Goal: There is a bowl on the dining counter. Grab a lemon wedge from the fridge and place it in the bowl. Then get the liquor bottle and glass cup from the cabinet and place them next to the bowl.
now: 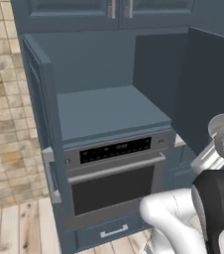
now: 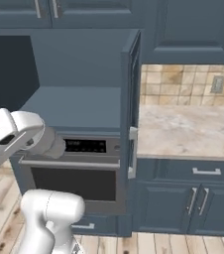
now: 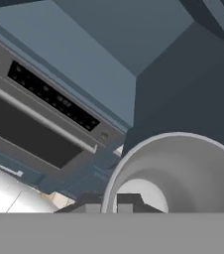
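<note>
Slate-blue cabinets fill the upper frame. The oven at centre is grey steel with a black display and dark window. Tan mottled tiles cover the left wall; the worktop is beige marbled stone. The cup is pale grey.

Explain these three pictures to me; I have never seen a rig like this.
This is a simulated kitchen. The white robot arm rides on a driving base. Two pictures come from cameras on that base, behind the arm to its left and right; the third looks along its hand. Ahead stands an oven under an open cabinet, with a stone counter beside it. The tool is shut, apparently pinching the wall of a glass cup.
</note>
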Robot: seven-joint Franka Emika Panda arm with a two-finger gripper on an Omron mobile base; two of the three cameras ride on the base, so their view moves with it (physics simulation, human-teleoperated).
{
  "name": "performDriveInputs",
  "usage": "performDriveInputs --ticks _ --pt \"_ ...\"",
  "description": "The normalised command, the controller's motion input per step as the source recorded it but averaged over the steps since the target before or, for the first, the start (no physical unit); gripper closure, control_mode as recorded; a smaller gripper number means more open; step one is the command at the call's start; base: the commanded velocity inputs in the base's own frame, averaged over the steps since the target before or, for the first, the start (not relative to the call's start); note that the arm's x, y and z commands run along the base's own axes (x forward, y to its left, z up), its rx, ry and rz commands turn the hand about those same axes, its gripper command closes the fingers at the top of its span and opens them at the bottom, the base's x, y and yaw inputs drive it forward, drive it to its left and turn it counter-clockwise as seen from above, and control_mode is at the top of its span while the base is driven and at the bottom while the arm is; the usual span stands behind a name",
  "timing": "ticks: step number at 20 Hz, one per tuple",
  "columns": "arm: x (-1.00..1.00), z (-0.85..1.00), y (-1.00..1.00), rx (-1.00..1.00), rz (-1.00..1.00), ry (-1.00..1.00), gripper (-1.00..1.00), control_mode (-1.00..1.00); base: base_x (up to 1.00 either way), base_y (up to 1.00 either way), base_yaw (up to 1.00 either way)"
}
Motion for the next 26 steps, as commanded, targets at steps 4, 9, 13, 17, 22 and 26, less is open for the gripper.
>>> performDriveInputs --ticks 4,9,13,17,22,26 --pt "0.00 0.00 0.00 0.00 0.00 0.00 1.00 1.00 -0.89 0.42 0.00" --pt "0.00 0.00 0.00 0.00 0.00 0.00 1.00 1.00 -0.82 0.63 0.00" --pt "0.00 0.00 0.00 0.00 0.00 0.00 1.00 1.00 -0.71 0.84 -0.07" --pt "0.00 0.00 0.00 0.00 0.00 0.00 1.00 1.00 -0.84 0.72 -0.14" --pt "0.00 0.00 0.00 0.00 0.00 0.00 1.00 1.00 -1.00 0.45 -0.24" --pt "0.00 0.00 0.00 0.00 0.00 0.00 1.00 1.00 -1.00 0.25 -0.27"
